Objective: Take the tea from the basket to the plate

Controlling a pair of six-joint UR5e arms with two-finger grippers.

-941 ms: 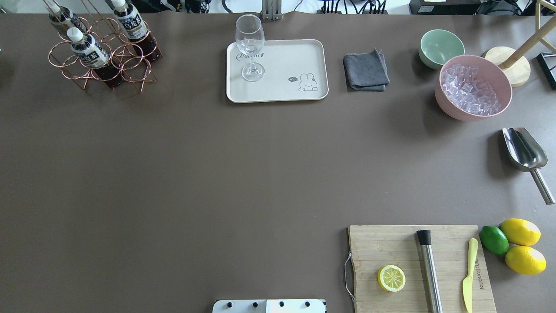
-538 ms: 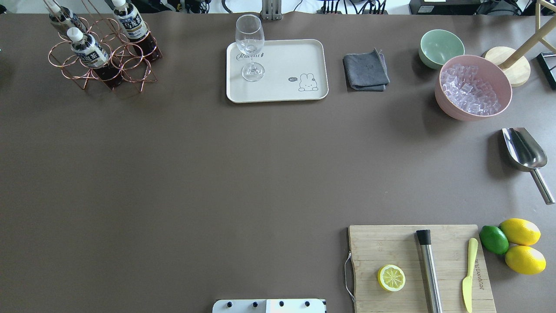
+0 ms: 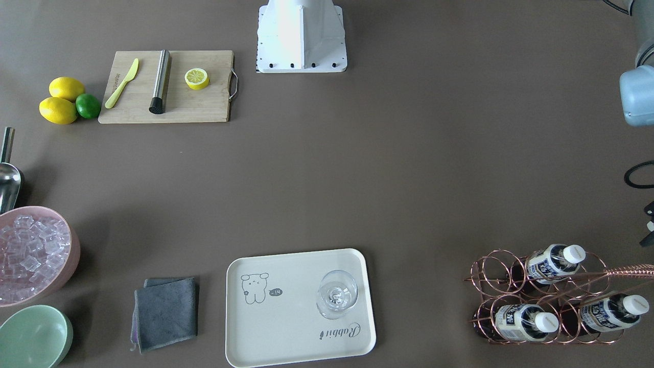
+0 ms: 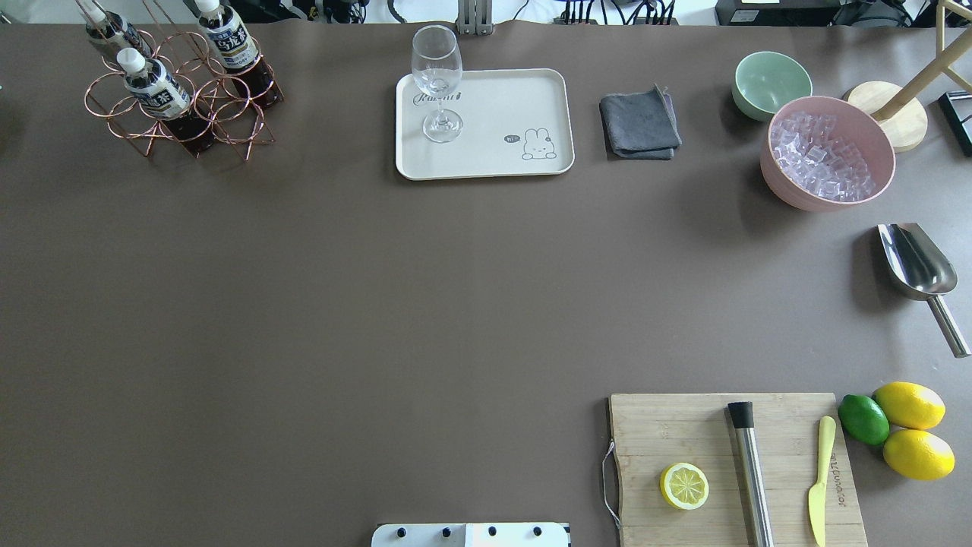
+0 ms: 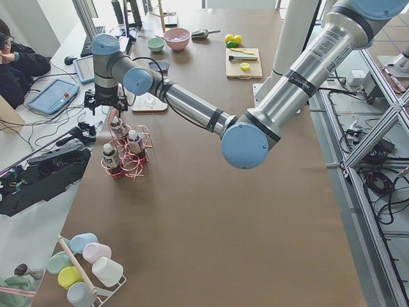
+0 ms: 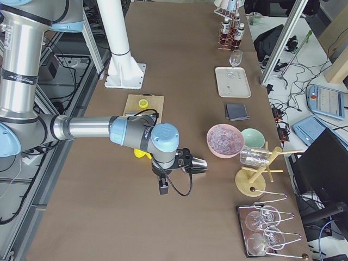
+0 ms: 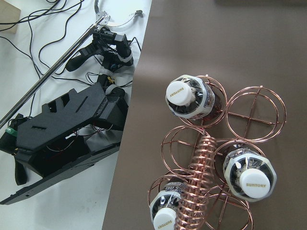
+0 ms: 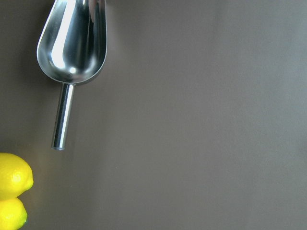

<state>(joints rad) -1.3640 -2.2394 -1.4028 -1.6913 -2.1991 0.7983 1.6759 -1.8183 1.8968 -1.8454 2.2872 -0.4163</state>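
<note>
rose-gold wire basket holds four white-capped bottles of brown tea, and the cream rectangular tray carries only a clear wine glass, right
Not four: the rose-gold wire basket holds three white-capped bottles of brown tea, as the left wrist-mounted view shows. The cream rectangular tray does carry only a clear wine glass.

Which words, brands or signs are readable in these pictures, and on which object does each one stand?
"SUNTORY": on the white caps of the three tea bottles.
"Rabbit": script on the plate.
Tea bottles' printed labels: too blurred to read.
Speech bubble on the plate: too small to read.
Lettering on the cutting board's edge: too small to read.
</note>
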